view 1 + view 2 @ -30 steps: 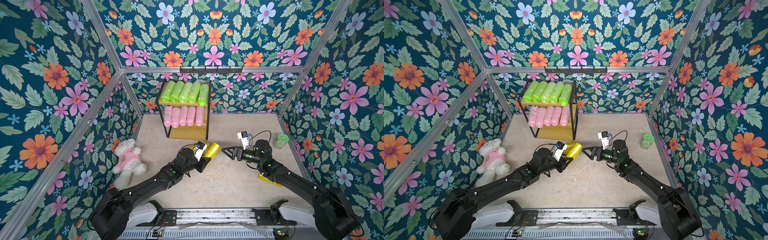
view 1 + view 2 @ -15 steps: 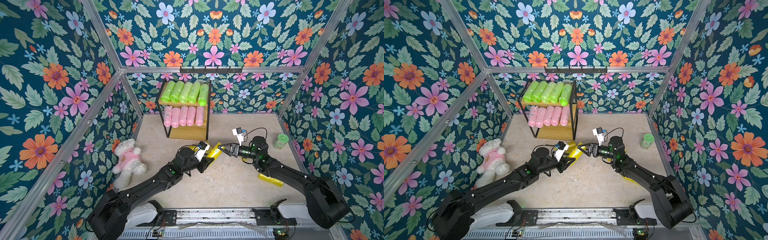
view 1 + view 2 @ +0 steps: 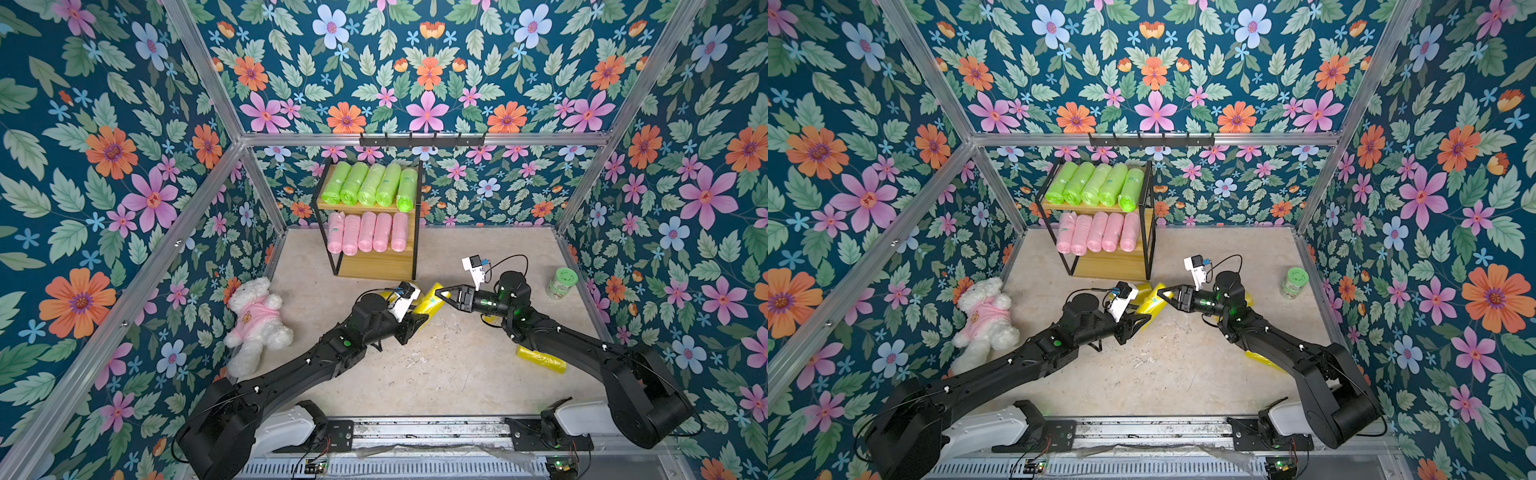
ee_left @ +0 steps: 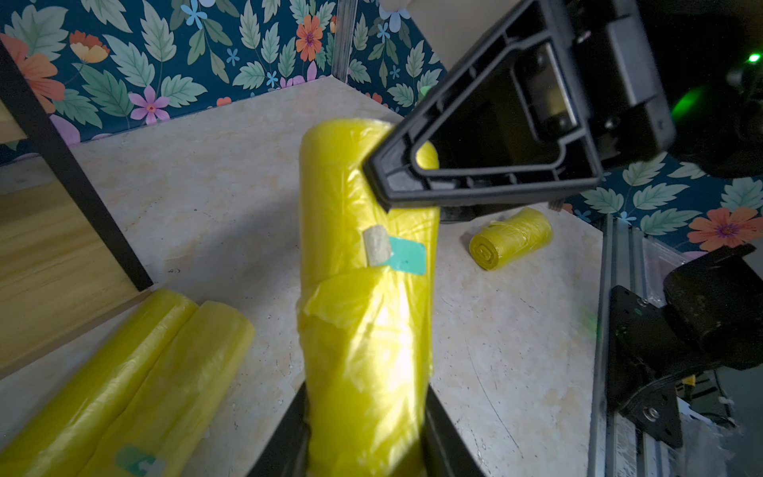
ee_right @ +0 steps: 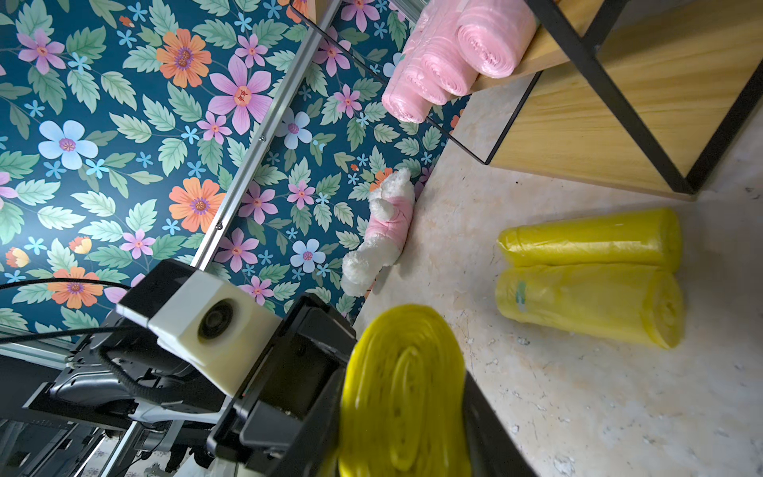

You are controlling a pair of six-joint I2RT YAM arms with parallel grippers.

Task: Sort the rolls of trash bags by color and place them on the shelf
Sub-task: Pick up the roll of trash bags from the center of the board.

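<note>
- In both top views the left end effector [image 3: 415, 318] [image 3: 1139, 321] is clamped on the near end of a short cylindrical yellow roll [image 3: 430, 298] [image 3: 1149, 306] of crinkly plastic trash bags. The roll is held clear of the beige stone-look tabletop [image 3: 436, 374].
- The right end effector [image 3: 439, 293] [image 3: 1162, 293] pinches the far end of the same roll, its tips drawn in tight.
- Just behind stands the shelf [image 3: 376, 266] [image 3: 1113, 264], light wooden boards in a thin black frame. Five lime green rolls [image 3: 368, 185] lie on its top board and five pale pink rolls [image 3: 368, 232] on the middle one.
- A loose yellow roll [image 3: 540, 359] lies on the tabletop beside the right arm.
- Left wrist view: the yellow roll [image 4: 367, 322] rises from between the left end effector's black fingers [image 4: 285, 442], with its teal sticker facing the camera. The right end effector [image 4: 380, 177] bites its far end.
- In the same view the paired yellow rolls [image 4: 124, 384] lie touching, near the shelf's bottom board.
- Right wrist view: the roll's spiral end face [image 5: 404, 392] fills the gap between the right end effector's fingers. The paired yellow rolls [image 5: 590, 301] lie near the shelf corner [image 5: 619, 103].
</note>
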